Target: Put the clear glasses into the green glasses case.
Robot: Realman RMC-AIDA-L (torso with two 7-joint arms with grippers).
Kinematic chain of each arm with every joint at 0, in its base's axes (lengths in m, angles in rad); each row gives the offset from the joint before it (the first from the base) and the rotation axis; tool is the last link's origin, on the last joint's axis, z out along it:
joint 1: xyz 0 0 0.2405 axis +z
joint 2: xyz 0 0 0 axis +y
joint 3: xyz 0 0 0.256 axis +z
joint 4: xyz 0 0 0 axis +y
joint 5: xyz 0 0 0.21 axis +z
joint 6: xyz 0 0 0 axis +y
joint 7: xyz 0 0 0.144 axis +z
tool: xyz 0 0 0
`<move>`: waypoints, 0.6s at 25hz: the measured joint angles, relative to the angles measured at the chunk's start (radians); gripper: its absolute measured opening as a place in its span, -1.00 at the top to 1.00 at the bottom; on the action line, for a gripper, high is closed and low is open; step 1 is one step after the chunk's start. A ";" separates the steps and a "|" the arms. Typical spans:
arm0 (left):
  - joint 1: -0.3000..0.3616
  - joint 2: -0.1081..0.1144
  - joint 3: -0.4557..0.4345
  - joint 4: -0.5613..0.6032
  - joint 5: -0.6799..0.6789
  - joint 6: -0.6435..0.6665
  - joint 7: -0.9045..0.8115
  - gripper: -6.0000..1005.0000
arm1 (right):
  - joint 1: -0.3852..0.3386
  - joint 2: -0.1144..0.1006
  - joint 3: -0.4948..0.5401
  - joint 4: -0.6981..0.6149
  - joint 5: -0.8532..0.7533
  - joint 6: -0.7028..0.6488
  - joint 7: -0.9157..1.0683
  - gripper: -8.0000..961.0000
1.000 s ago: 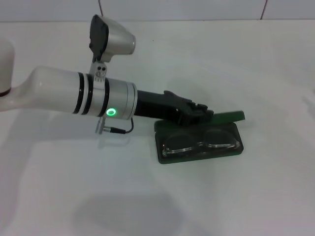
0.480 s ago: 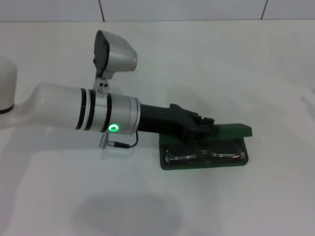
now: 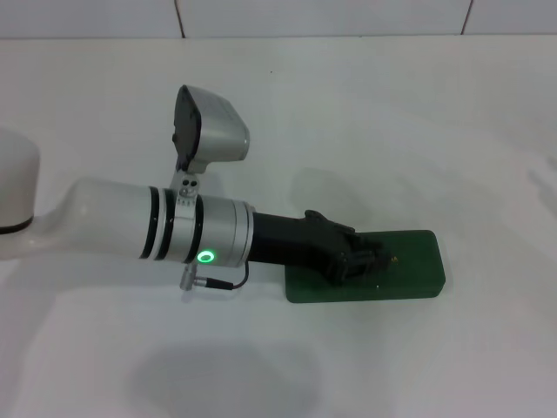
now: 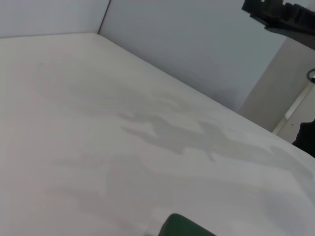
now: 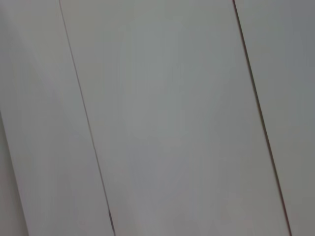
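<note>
Head view: 1 green glasses case (image 3: 409, 270), closed; left tool (image 3: 370, 261) on lid, grip unclear.

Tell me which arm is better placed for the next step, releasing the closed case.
The left. Its end effector rests on the lid of the case, which lies shut on the table. The right arm does not show in the head view, and its wrist camera shows only a plain panelled surface.

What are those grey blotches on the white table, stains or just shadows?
Shadows, most likely. In the head view a soft one lies on the table below the left gripper, which rests on the shut green glasses case. The left wrist view shows a jagged arm-like shadow; the right wrist view shows none.
</note>
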 joint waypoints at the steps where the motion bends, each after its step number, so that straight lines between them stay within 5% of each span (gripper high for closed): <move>1: 0.005 0.000 0.016 0.001 -0.014 -0.004 0.003 0.61 | 0.000 0.000 0.000 0.002 0.000 -0.001 0.000 0.24; 10: 0.049 0.010 0.128 0.156 -0.076 0.014 -0.045 0.49 | -0.015 -0.002 -0.001 0.004 0.000 -0.018 0.000 0.23; 15: 0.097 0.019 0.111 0.274 -0.079 0.131 -0.056 0.42 | -0.008 -0.002 -0.011 0.004 -0.049 -0.056 -0.024 0.22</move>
